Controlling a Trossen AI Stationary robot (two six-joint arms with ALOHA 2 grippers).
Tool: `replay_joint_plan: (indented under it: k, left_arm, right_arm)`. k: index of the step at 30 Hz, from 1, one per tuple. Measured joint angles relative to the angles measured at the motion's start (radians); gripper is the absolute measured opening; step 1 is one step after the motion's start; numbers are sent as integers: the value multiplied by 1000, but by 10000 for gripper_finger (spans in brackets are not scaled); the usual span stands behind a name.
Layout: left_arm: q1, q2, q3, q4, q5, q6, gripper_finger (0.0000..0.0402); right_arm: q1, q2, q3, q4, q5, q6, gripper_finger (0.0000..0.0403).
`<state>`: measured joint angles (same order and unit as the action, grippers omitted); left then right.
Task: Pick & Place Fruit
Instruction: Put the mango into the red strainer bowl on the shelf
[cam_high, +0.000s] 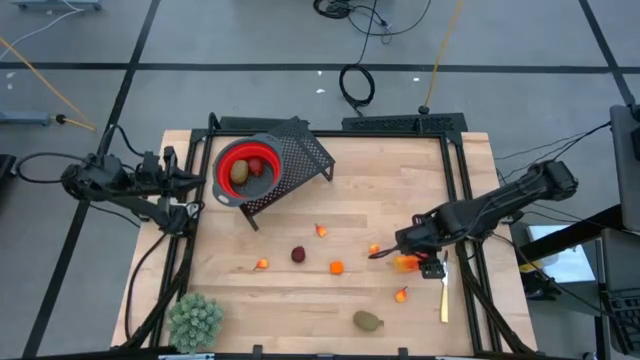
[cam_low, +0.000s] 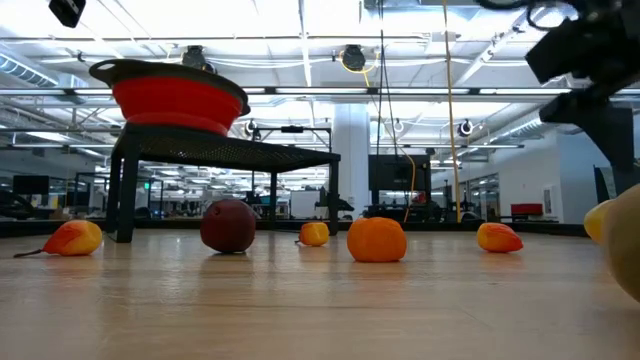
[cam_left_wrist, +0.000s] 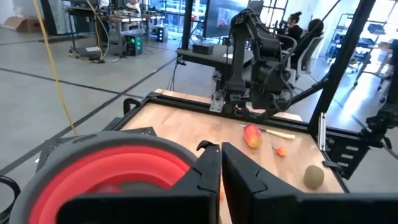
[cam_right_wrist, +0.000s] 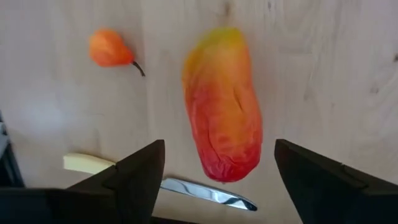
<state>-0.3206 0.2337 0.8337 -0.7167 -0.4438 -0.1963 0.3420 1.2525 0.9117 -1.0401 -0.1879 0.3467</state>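
A wooden table (cam_high: 400, 190) was seen from above, with a black wire stand (cam_high: 300, 160) near its far left corner. On that stand a red bowl (cam_high: 225, 180) was set, and all places here are given relative to it. Two fruits were already held inside the bowl: a brownish-green oval (cam_high: 240, 172) and a red piece (cam_high: 257, 167).

Just left of the bowl, off the table's edge, the left gripper (cam_left_wrist: 221, 171) was parked with its fingers pressed shut on nothing. Far to the right of the bowl and nearer the front, the right gripper (cam_right_wrist: 217, 171) was lowered over the long red-orange-yellow fruit (cam_right_wrist: 222, 102), its fingers spread wide on either side and not yet closed on it.

A pale green spiky plant (cam_high: 195, 320) was placed at the front corner below the bowl. A small knife (cam_high: 444, 295) was laid beside the long fruit.

Most of the task was judged to remain. Loose on the wood in front of the bowl were left a second brownish-green oval (cam_high: 368, 320), a dark red ball (cam_high: 298, 255), an orange piece (cam_high: 336, 267) and several tiny orange bits (cam_high: 262, 265).
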Motion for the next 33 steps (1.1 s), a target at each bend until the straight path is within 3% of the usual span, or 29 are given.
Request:
replay_joint_plan:
  k: [33]
  left_arm:
    - [0,0,0,-21,-2,-13,21]
  right_arm:
    - [1,135,-174,262,1,-42,294]
